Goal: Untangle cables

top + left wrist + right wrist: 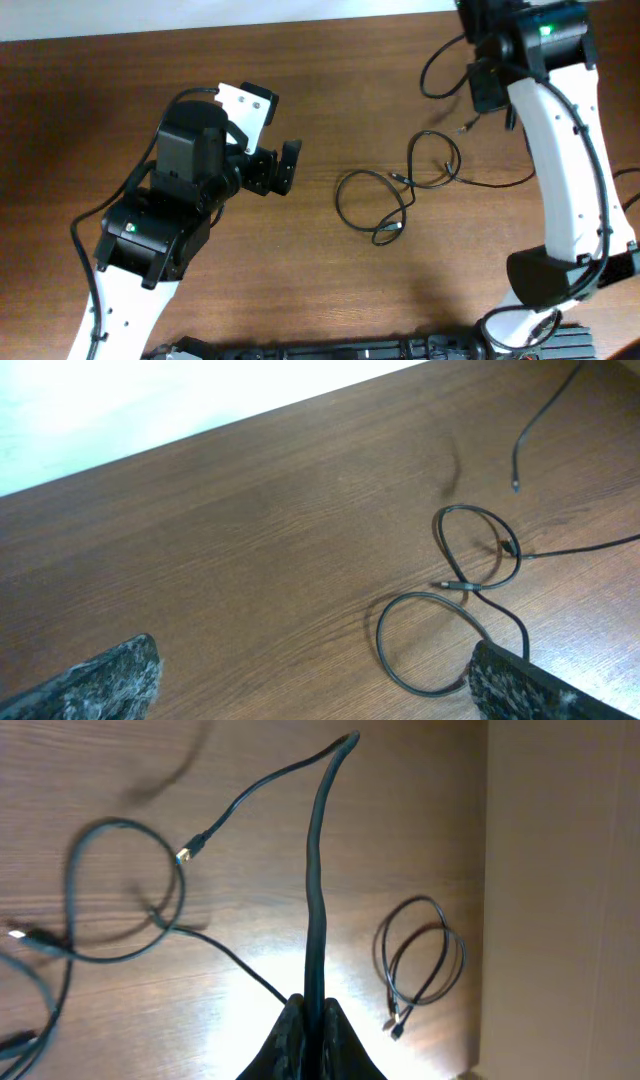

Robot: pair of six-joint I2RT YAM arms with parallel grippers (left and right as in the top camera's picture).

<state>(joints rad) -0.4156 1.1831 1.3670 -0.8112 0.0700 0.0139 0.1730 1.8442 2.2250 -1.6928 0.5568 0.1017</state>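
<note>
The left arm enters from 7 o'clock in the overhead view. The left jaws stand wide apart above bare wood and hold nothing. At 3 o'clock from them, near the middle of the desk, lies the tangled cable. It is thin black cord in two linked loops that cross each other, with small plugs at the crossing and at the loops' 6 o'clock edge. One strand runs from the loops toward 3 o'clock as far as the right arm. In the left wrist view the same loops lie flat on the wood, just ahead of the right-hand finger.

The right arm enters from 5 o'clock and ends at 1 o'clock from the tangle. The right jaws are pinched tight on a held cable. It runs straight out from between them, bends sharply and ends in a free metal-tipped plug. That end hangs clear of the wood and casts a shadow. In the right wrist view, at 3 o'clock of the held cable, a separate coiled cable lies near the desk's edge, apart from the tangle.
</note>
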